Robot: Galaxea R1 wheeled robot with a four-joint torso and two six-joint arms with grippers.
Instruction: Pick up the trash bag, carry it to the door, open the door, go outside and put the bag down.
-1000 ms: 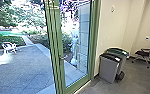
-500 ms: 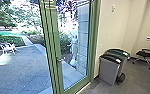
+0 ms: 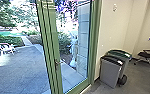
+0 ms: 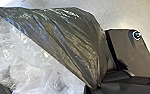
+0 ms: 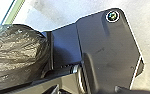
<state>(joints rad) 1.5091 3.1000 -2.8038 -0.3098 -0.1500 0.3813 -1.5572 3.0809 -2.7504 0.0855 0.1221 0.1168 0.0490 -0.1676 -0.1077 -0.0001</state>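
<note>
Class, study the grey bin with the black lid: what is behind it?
Behind the grey bin stands a second bin; its green lid and part of its side show. The grey bin covers much of its near side, so nothing there can be seen.

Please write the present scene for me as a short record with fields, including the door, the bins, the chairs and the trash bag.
door: glass, green frame, metal handle
outside: paved yard, white chair, hedge
bins: gray bin with dark lid, in front of green-lidded bin
indoor seat: dark office chair, right of the bins
trash bag: dark plastic, in left wrist view with crumpled clear plastic
grip on bag: cannot tell
</note>
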